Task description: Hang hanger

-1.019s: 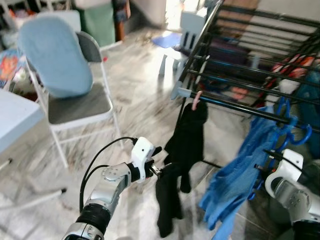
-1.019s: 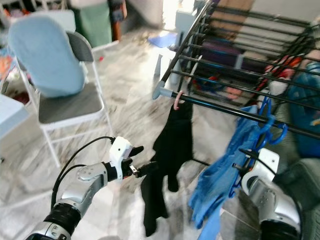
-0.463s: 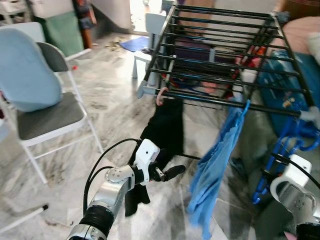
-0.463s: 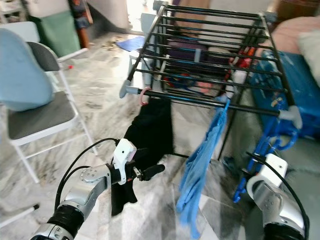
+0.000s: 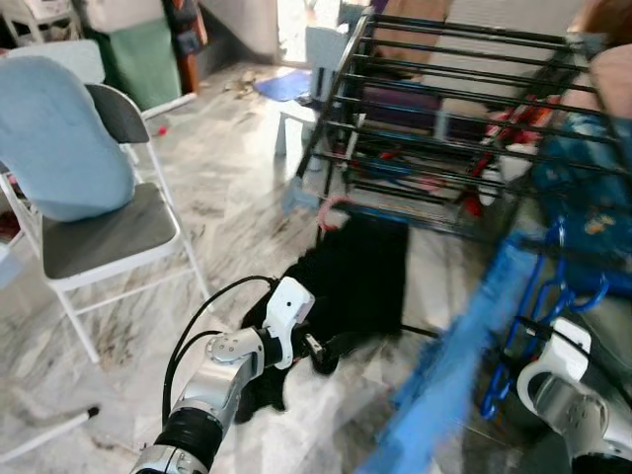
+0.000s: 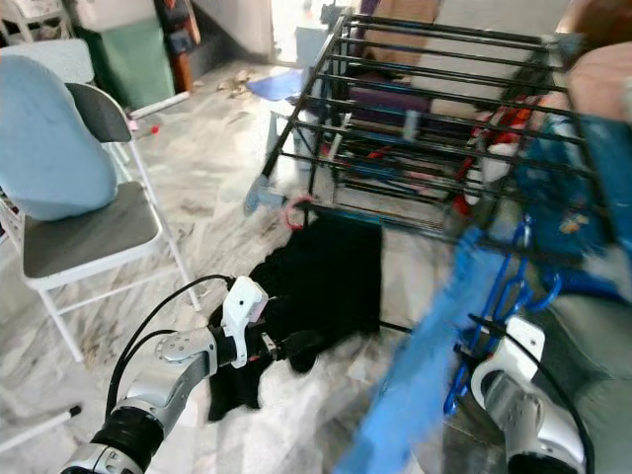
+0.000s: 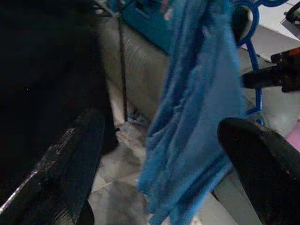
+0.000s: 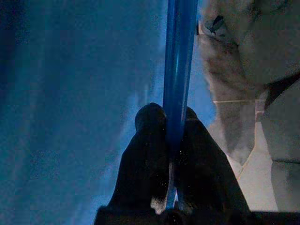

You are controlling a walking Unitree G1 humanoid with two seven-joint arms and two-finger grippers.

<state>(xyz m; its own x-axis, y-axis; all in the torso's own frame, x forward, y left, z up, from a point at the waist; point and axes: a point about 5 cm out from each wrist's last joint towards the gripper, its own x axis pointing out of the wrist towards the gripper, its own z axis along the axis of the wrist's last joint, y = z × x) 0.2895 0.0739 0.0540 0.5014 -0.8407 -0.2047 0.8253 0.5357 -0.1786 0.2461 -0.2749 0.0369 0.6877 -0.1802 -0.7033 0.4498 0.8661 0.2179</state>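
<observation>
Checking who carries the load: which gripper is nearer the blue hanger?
Right. The right gripper has its jaws shut on the blue hanger; the left gripper is off by the black garment.

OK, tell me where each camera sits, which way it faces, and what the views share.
Left eye: on the head, looking forward and down at the rack, black garment and chair; left arm at lower left, its end effector at the garment.
Right eye: same scene from slightly rightward; right arm at lower right.
Left wrist: along its two parted fingers toward the blue cloth.
Right wrist: along its fingers, shut on the blue hanger.
Shared: blue cloth and hanger appear in all four views.
</observation>
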